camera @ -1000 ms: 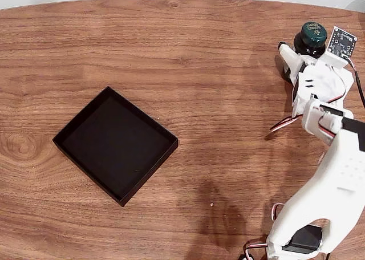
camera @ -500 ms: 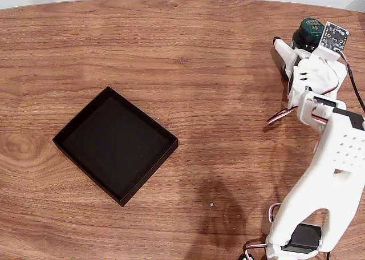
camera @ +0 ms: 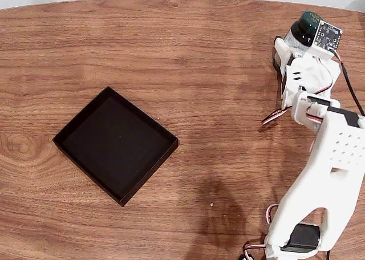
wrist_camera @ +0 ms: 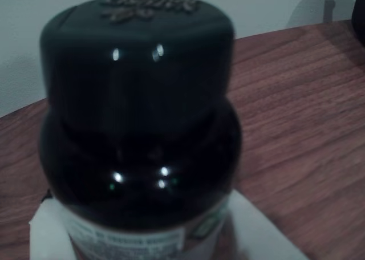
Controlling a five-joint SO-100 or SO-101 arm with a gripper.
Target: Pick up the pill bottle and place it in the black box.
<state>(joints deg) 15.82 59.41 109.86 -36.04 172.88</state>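
— As the fixed view shows, the claw (camera: pixel 290 36) has moved further to the pill bottle (camera: pixel 304 26) at the worktop's (camera: pixel 188 60) far right corner; it has closed on the bottle. The black box (camera: pixel 116 145) lies well apart.
— And the wrist view?
— The pill bottle (wrist_camera: pixel 140 123) is very close, with its label, now tilted. The jaws grip it.

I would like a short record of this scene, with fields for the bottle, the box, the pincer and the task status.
bottle: pill bottle tilted at the table's far right in the fixed view, close before the wrist camera
box: black box on the left, nothing in it
pincer: pincer at the bottle; closed on it
status: bottle not yet in the box
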